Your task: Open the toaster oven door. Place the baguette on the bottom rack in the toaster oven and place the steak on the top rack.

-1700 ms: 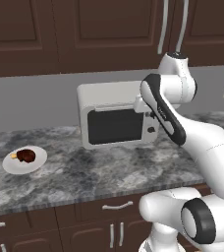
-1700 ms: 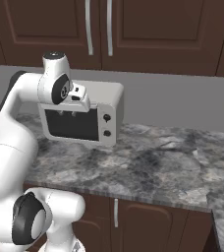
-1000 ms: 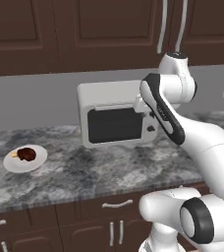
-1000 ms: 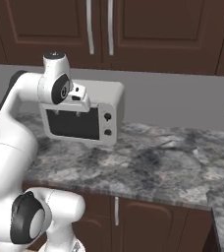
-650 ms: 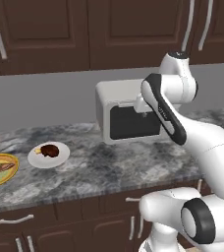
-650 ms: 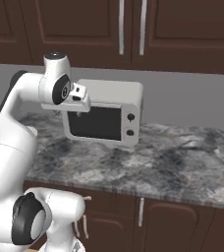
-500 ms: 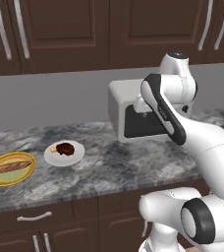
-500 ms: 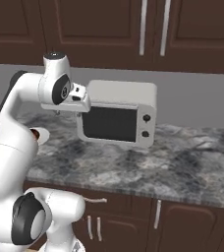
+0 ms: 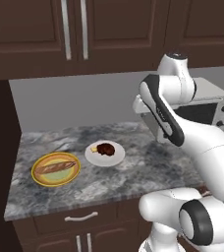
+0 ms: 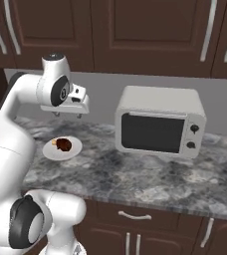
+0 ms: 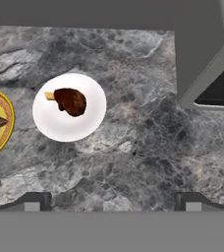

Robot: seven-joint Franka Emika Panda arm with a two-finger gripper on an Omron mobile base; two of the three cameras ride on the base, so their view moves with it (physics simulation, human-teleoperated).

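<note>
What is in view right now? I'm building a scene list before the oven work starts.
Oven: one, light grey, on the counter's right part, door shut.
Steak: one, dark brown, on a white plate, mid counter.
Baguette: one, tan, on a yellow plate, left of the steak.
Counter: one, grey marbled stone.
Cabinets: dark brown, above and below the counter.
Hand: one, white, open, above the counter.

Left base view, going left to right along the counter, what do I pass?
Baguette on its yellow plate → steak on its white plate → toaster oven, partly behind the arm.
</note>
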